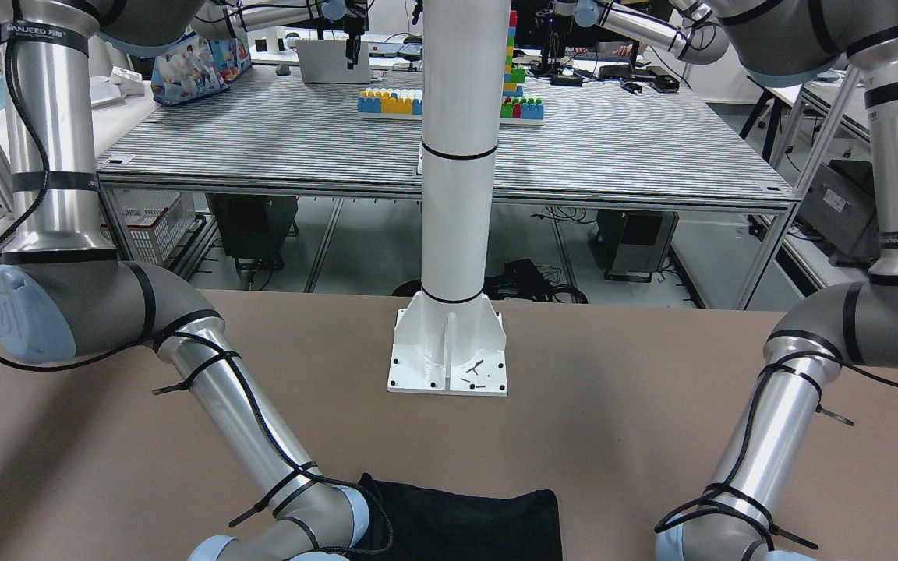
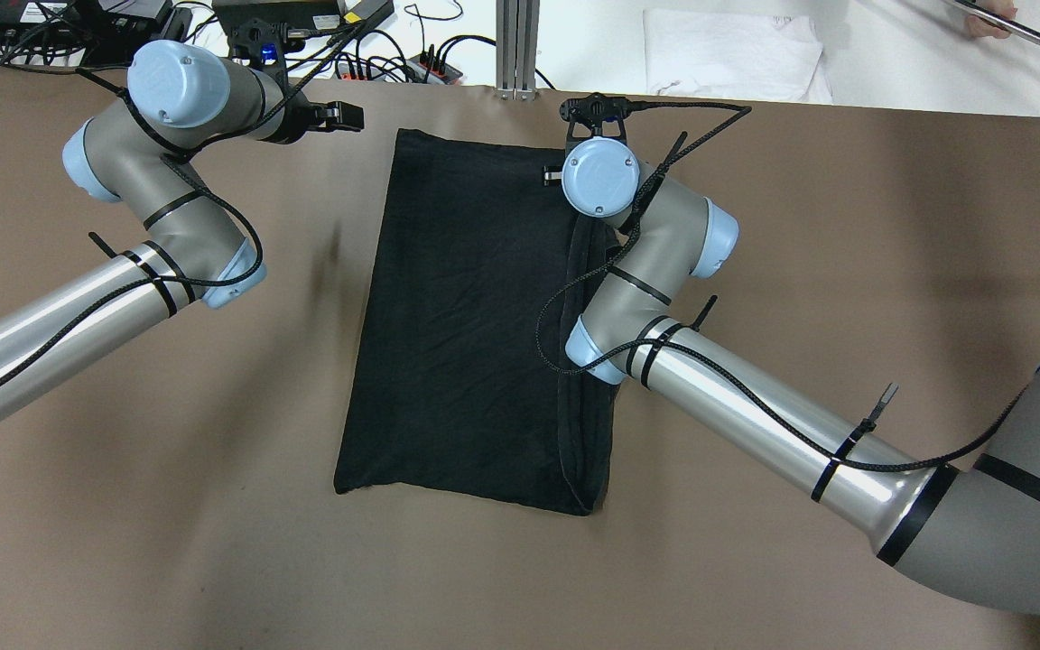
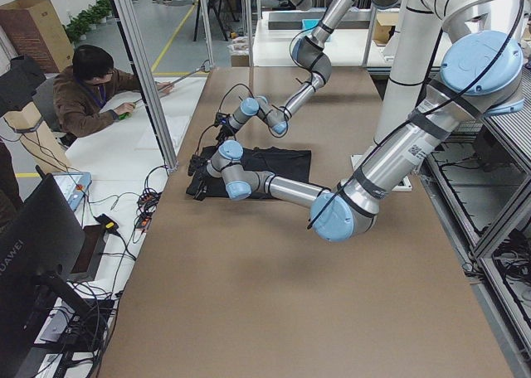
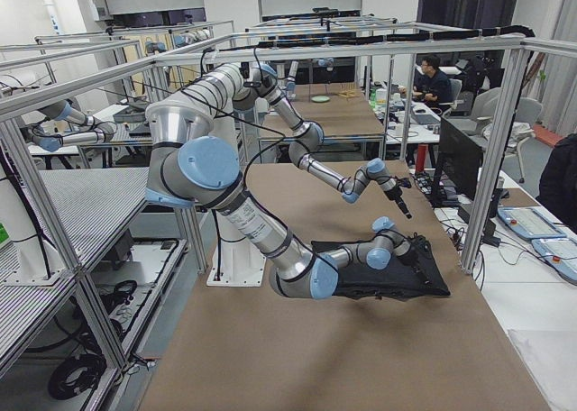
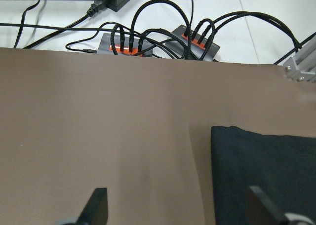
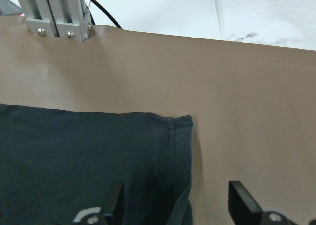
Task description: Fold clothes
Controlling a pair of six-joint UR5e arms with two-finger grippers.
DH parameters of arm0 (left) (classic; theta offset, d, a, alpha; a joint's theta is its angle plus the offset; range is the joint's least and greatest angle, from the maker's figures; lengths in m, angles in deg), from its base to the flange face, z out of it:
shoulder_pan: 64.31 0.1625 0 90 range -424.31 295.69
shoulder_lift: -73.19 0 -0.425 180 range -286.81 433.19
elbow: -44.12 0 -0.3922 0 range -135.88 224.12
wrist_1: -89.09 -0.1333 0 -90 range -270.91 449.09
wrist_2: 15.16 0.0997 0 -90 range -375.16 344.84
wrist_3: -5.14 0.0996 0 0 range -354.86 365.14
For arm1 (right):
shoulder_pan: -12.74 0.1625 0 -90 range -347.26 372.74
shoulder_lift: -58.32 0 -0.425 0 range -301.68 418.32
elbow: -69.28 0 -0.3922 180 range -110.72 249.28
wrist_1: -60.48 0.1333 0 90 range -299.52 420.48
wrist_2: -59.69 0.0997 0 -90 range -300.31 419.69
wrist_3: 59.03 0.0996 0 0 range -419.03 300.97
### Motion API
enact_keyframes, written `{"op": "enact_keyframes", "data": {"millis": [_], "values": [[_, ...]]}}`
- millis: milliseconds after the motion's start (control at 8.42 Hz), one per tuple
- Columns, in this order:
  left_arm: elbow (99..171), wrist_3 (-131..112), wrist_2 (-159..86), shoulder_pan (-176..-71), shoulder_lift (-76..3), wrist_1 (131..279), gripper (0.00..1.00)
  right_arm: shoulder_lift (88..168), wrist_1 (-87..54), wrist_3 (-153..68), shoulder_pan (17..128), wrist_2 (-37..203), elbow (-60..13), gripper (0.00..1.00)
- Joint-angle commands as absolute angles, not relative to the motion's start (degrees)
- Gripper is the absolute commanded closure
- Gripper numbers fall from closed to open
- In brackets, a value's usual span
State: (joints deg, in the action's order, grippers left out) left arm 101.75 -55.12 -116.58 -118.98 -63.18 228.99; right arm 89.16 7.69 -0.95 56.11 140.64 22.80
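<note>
Garment: the black garment [image 2: 466,316] lay flat on the brown tabletop [image 2: 213,560] as a long folded rectangle. Its far end was near the operators' edge, and layered hems ran down its right side.
Left fingers: the left fingers [image 5: 97,205] were spread wide and empty, straddling the garment's far left corner.
Right fingers: the right fingers [image 6: 114,200] were also wide apart and empty, above the far right corner.
Risk, layers: a shallow pinch at the right corner would likely catch only the top layer and peel the fold open.
Risk, skew: if one corner slipped free, the thin fabric could drag crooked.
Writing: "WANJEED" showed on the right arm [image 1: 51,117], and "HUAWEI" on a monitor [image 3: 25,254].
</note>
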Motion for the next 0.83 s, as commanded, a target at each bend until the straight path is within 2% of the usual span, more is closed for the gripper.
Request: {"op": "enact_keyframes", "data": {"millis": [0, 475, 713], "values": [[101.5, -55.2, -116.6, -119.0, -63.8, 228.9, 0.00, 89.9, 4.9, 2.4, 55.0, 140.9, 21.6, 0.06], [101.3, -55.2, -116.6, -118.9, -64.3, 228.9, 0.00, 91.7, 4.8, 2.7, 54.7, 141.2, 21.5, 0.07], [101.3, -55.2, -116.6, -118.9, -64.4, 228.9, 0.00, 93.9, 0.5, 1.8, 55.5, 143.9, 16.0, 0.07]]}}
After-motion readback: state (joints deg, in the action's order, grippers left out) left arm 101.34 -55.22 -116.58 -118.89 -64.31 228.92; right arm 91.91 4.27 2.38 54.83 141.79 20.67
